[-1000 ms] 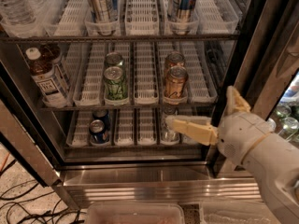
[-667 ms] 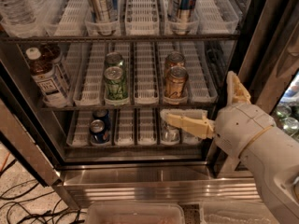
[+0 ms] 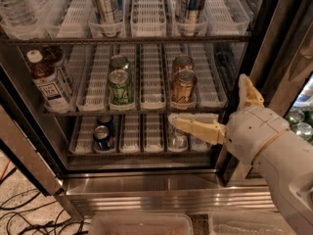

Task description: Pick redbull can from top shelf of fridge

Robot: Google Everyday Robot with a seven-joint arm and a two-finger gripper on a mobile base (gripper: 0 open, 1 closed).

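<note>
The fridge (image 3: 274,43) stands open in front of me. On its top shelf (image 3: 146,38) two tall slim cans stand in white slotted lanes, cut off by the top of the view. The right one, the redbull can (image 3: 190,1), shows blue and silver panels. The left one (image 3: 105,4) is silver with darker stripes. My gripper (image 3: 207,99) is at the lower right, in front of the lower shelves and below the top shelf. It is open and empty, with one finger (image 3: 195,128) pointing left and the other (image 3: 249,91) pointing up.
The middle shelf holds a short green can (image 3: 120,86), a short copper can (image 3: 183,85) and a bottle with a white cap (image 3: 49,82). The bottom shelf holds a blue can (image 3: 101,136). A clear bottle (image 3: 17,6) stands at the top left. A steel base strip (image 3: 161,192) runs below, with cables (image 3: 19,214) on the floor.
My gripper has risen a little and shifted slightly left, staying open. The cans have not moved.
</note>
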